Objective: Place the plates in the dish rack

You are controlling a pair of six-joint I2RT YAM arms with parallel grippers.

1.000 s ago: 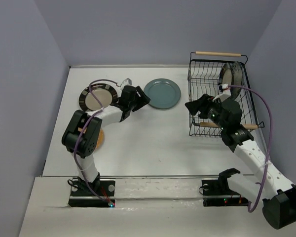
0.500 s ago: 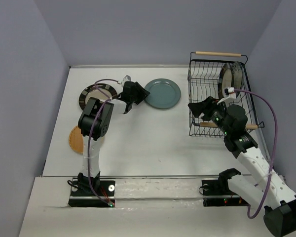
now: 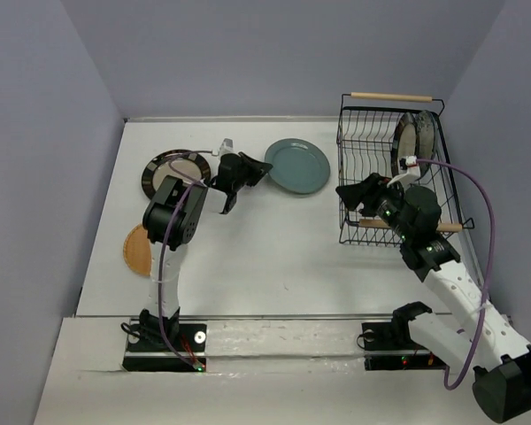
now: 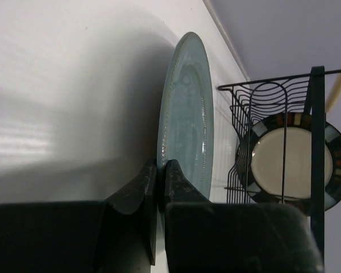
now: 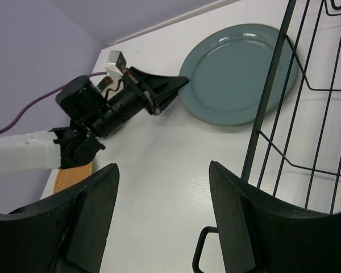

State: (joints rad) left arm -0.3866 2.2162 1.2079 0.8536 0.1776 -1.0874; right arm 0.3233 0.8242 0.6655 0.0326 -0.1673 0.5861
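A teal plate (image 3: 298, 166) lies at the back middle of the table. My left gripper (image 3: 257, 172) is shut on its left rim, which is pinched between the jaws (image 4: 161, 170); the same plate (image 4: 184, 114) shows nearly edge-on in the middle of the left wrist view. A dark-rimmed plate (image 3: 175, 173) with a beige centre lies at the back left, and a small orange-tan plate (image 3: 137, 250) sits near the left arm. The black wire dish rack (image 3: 358, 155) stands at the right, with a dark-rimmed plate (image 3: 405, 139) and another plate (image 3: 425, 133) upright in it. By the rack's near left corner my right gripper (image 3: 352, 197) hangs open, holding nothing.
The rack has light wooden rod handles, one at the back (image 3: 391, 96) and one at the front (image 3: 442, 227). Its wires (image 5: 267, 96) stand close to my right fingers (image 5: 238, 216). Purple walls enclose the table on three sides.
My left gripper has shut on the teal plate's rim, and the plate has shifted slightly right. The left arm has swung in toward the plate. The right arm barely moved.
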